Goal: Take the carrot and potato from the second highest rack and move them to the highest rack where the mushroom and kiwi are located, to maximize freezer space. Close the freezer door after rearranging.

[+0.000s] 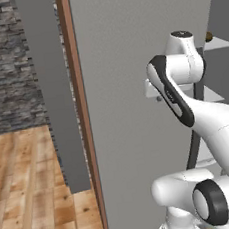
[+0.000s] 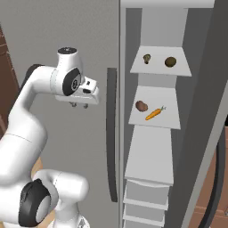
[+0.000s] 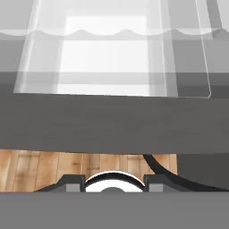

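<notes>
The freezer stands open in the right base view. On the highest rack (image 2: pixel 160 69) sit a small mushroom (image 2: pixel 147 58) and a brown kiwi (image 2: pixel 170 62). One level down, the second highest rack (image 2: pixel 153 125) carries the reddish-brown potato (image 2: pixel 141 106) and, to its right, the orange carrot (image 2: pixel 154 114). The freezer door (image 2: pixel 207 133) is swung open along the right side. My gripper (image 2: pixel 79 105) hangs left of the shelves, in front of the closed door, pointing down. In the hand view the gripper (image 3: pixel 114 188) is open, with nothing between its fingertips.
The closed door beside the shelves has a long dark handle (image 2: pixel 111 133). Below the two racks are further shelves and drawers (image 2: pixel 147 196). The hand view looks down on a clear bin (image 3: pixel 112 58) and wooden floor (image 3: pixel 67 163). A brick wall (image 1: pixel 5 63) stands far left.
</notes>
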